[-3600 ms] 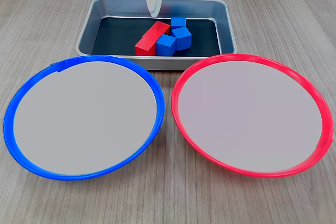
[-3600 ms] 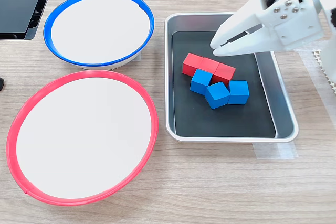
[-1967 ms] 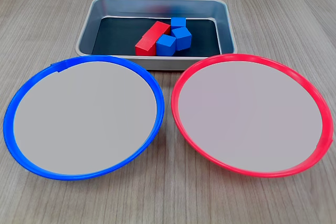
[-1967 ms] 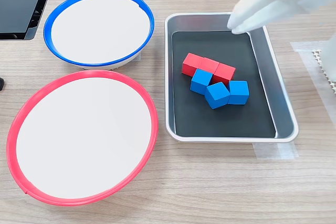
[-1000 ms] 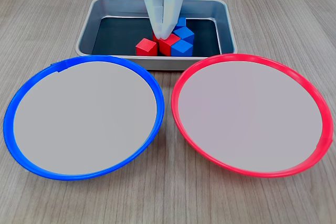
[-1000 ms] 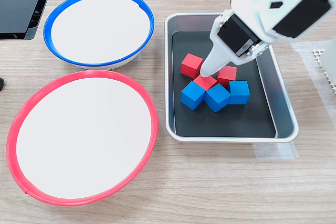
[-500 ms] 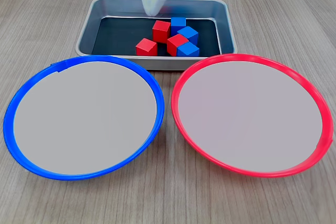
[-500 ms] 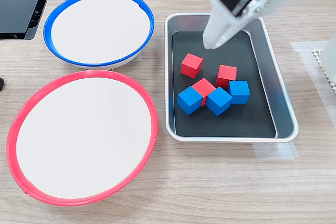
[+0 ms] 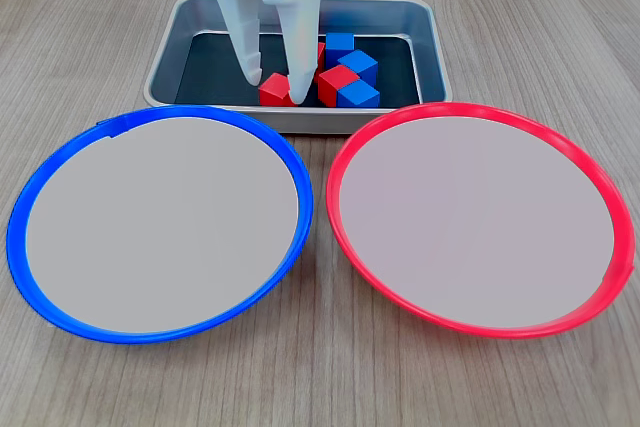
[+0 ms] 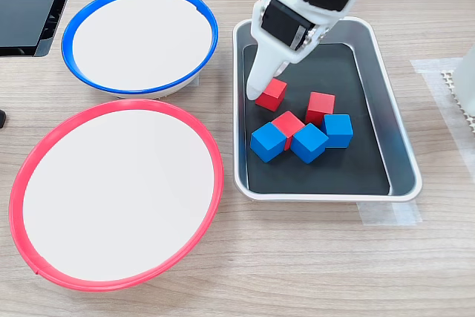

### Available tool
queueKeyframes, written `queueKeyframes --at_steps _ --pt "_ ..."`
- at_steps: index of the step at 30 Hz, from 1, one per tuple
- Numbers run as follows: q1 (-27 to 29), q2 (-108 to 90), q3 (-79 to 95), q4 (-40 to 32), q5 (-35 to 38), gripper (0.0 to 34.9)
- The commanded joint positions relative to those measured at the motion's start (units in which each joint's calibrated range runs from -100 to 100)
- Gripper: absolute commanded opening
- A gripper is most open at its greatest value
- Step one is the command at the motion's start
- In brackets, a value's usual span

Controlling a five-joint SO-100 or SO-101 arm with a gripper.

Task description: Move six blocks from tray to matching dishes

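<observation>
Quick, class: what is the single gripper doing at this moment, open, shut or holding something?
Gripper: open, holding nothing; its fingers straddle the small glossy red cube nearest the blue-rimmed round dish, inside the rectangular silver metal tray.

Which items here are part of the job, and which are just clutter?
Job: gripper, open over a red block; other red and blue blocks; tray; blue-rimmed dish; red-rimmed dish.

Clutter: black panels; white mesh pad.
</observation>
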Motion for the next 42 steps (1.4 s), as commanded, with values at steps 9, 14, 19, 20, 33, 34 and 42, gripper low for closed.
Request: queueKeyframes --at_steps 9,14,19,20,33,34,42 --pt "-1.82 1.49 -8.46 8.32 2.78 0.1" --pt "-11.42 7.29 -37.77 24.0 -10.26 0.1" --pt "-19.7 20.51 -57.25 22.26 -21.05 0.1" --pt "-20.64 22.81 -58.62 20.37 -22.12 0.1" --pt "-22.8 29.38 -53.89 15.74 -16.8 0.3" --pt "-22.15 26.73 -52.61 19.46 -15.14 0.3" --pt "-11.98 6.26 -37.41 36.13 3.17 0.2"
